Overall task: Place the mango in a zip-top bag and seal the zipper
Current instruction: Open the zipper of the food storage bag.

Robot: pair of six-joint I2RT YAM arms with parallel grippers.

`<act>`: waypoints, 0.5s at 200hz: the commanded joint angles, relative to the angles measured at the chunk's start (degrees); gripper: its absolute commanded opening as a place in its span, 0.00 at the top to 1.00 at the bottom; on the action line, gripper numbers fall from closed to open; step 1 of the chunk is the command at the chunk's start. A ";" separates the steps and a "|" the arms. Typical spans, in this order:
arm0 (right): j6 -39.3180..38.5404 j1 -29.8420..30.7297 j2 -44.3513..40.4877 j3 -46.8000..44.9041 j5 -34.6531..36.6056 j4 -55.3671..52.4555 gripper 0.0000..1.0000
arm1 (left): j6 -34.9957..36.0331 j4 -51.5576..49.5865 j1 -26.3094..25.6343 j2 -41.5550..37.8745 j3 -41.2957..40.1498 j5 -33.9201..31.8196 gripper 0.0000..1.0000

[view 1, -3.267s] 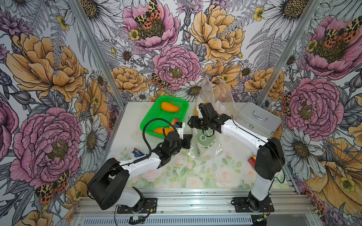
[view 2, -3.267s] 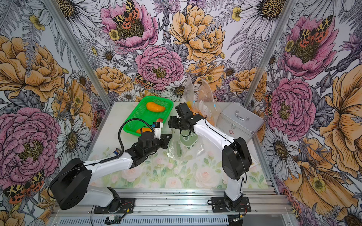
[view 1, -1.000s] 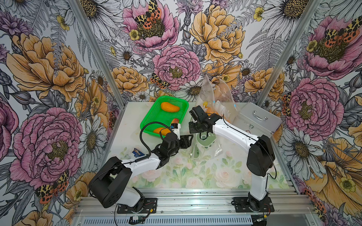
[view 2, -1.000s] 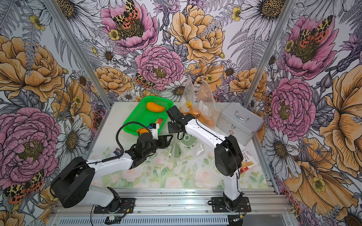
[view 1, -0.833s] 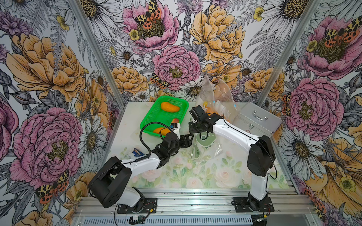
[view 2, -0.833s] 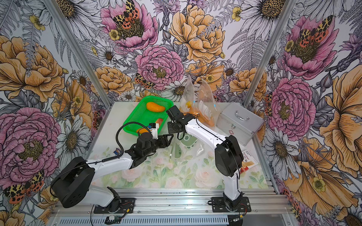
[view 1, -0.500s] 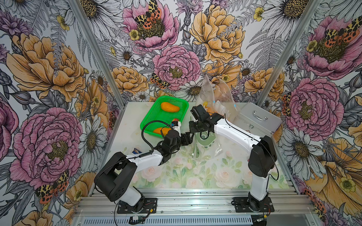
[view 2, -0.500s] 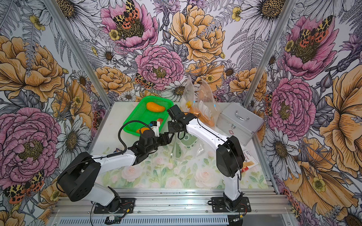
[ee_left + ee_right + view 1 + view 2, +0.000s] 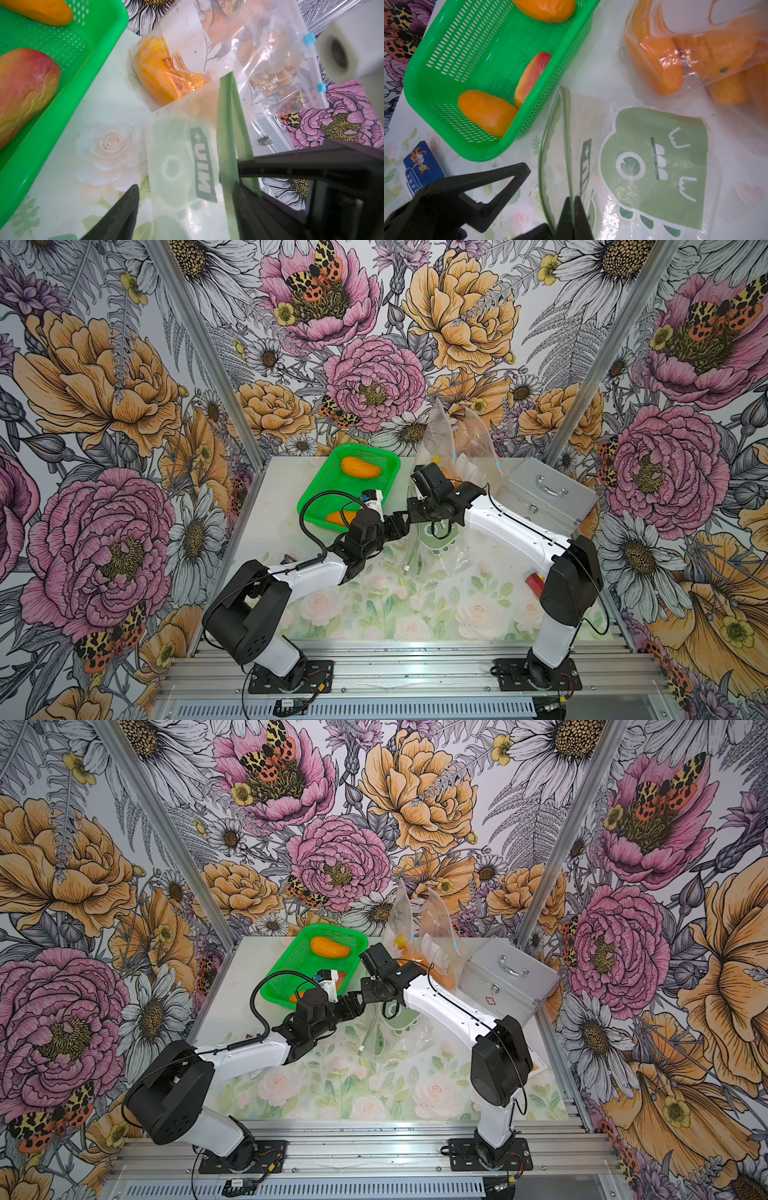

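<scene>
Opening the dinosaur-print zip-top bag (image 9: 652, 166): pinching its green zipper strip (image 9: 228, 124) in the closed right tool (image 9: 574, 199), left tool (image 9: 185, 187) spread wide and empty alongside. Next, likely: closing the left tool on the strip beside the right one, which then lets go.

Film, moulded plastic, metal
The clear zip-top bag with a green dinosaur print (image 9: 654, 166) is glossy, crinkled plastic film; the green perforated basket (image 9: 415, 83) is shiny moulded plastic; the red-green mango (image 9: 22, 87) has matt, wrinkled skin; the silver case (image 9: 540, 497) looks like brushed metal; the floral worktop (image 9: 104, 133) is smooth.
</scene>
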 commanded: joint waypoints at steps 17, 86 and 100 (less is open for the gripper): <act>0.49 0.46 -1.53 0.00 0.03 0.26 1.00 | -0.40 -2.24 2.36 -5.84 -0.81 -3.16 0.18; 0.36 0.48 -1.84 0.07 -3.08 1.29 1.00 | 2.59 -3.11 3.34 -0.57 5.98 4.26 0.14; 0.25 0.44 -1.96 -0.12 -3.23 1.32 1.00 | 2.80 -3.20 3.36 0.83 7.04 5.44 0.14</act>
